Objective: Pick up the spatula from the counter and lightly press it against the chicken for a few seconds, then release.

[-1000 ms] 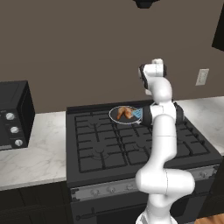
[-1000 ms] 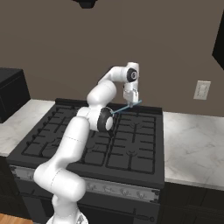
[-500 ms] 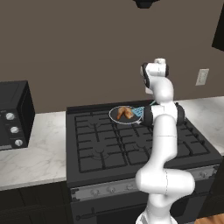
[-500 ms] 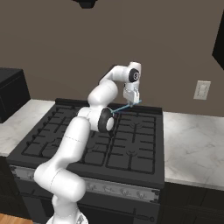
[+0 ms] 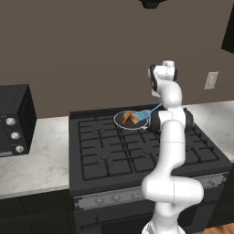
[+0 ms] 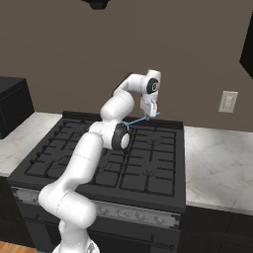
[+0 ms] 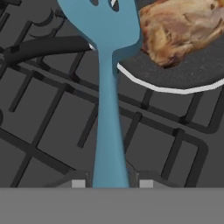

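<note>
Spatula (image 7: 107, 87) has scarcely shifted; gripper (image 7: 112, 183) stays clamped on its handle, blade just beside chicken (image 7: 183, 28) over the pan (image 7: 175, 90). Press looks barely begun, if at all.

Obscured and cropped items, stove area.
Hand view: spatula (image 7: 107, 109) blade, chicken (image 7: 183, 30) and pan (image 7: 175, 90) run off the top edge. Left base view: spatula handle's end passes behind the arm (image 5: 170, 132); blade-to-chicken contact too small to judge; microwave (image 5: 13, 119) cropped at left.

Kitchen, black gas stove (image 5: 105, 151), marble counter (image 5: 36, 160), countertop oven (image 5: 16, 119)
</note>
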